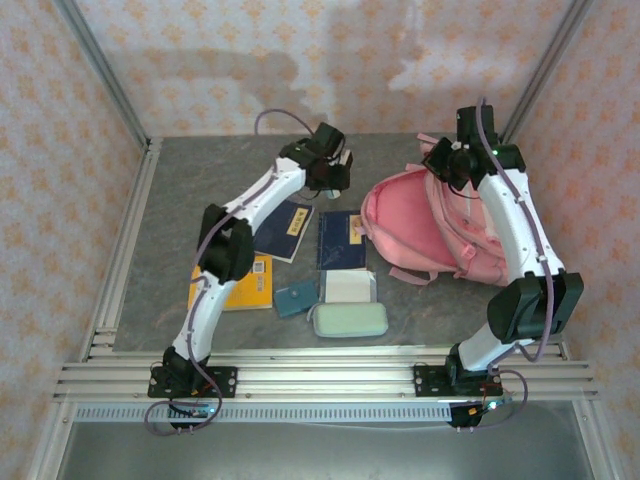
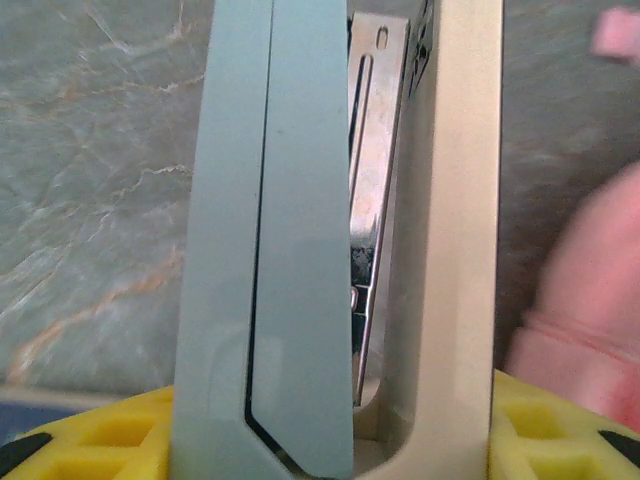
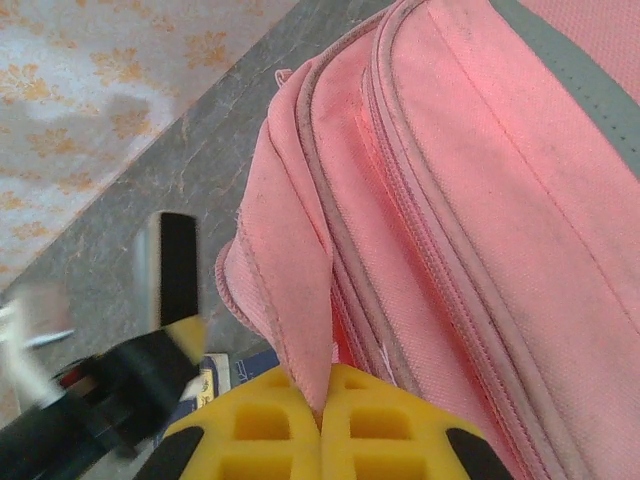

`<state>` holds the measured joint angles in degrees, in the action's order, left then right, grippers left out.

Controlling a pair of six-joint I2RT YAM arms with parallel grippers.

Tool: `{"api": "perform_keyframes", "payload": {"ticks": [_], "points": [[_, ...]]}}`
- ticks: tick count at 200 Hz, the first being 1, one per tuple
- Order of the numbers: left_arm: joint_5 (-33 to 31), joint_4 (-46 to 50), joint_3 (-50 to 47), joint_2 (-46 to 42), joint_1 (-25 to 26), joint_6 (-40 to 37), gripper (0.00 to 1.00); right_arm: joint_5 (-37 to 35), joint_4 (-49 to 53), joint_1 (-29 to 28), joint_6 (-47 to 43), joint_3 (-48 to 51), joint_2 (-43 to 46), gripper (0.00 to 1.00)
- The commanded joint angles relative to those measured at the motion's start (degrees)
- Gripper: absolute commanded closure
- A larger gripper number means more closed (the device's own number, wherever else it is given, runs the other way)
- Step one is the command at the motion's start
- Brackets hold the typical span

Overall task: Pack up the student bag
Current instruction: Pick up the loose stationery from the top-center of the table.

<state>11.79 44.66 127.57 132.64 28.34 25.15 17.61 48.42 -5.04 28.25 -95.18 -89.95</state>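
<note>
The student bag (image 1: pixel 420 225), pink and slumped open, lies on the grey table (image 1: pixel 175 210) at about 3 o'clock from its centre. The right gripper (image 3: pixel 322 400) is clenched on a fold of pink fabric at the bag's 12 o'clock edge. Toward the table's 12 o'clock, the left gripper (image 1: pixel 335 170) appears clamped on a pale blue and cream stapler (image 2: pixel 300 250), with a yellow pad against each side.

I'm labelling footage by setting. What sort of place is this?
Likely a robot lab test cell: a grey table boxed in by patterned panels on aluminium framing, two arms bolted to rails at its edge.
</note>
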Motion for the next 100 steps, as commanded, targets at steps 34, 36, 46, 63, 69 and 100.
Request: {"api": "perform_keyframes", "payload": {"ticks": [34,36,46,63,69,100], "points": [[9.15,-3.64,-9.70,-18.05,5.06,8.06,0.58,2.47,-11.63,0.32,8.02,5.15,7.29,1.00],[9.26,-3.80,-10.17,-18.34,5.39,8.20,0.58,2.75,-12.24,0.34,8.50,5.59,7.48,1.00],[10.16,-5.03,-12.49,-19.76,6.71,9.07,0.58,4.60,-15.73,0.29,10.67,7.50,8.08,1.00],[12.10,-7.39,-16.65,-20.80,8.29,10.76,0.58,7.55,-19.95,0.31,13.53,9.32,8.26,1.00],[12.93,-8.01,-17.54,-20.70,8.68,11.12,0.58,8.21,-20.94,0.25,14.25,9.63,8.22,1.00],[16.03,-11.29,-18.71,-18.84,10.04,12.28,0.58,10.03,-24.08,0.25,17.99,11.17,9.12,1.00]]}}
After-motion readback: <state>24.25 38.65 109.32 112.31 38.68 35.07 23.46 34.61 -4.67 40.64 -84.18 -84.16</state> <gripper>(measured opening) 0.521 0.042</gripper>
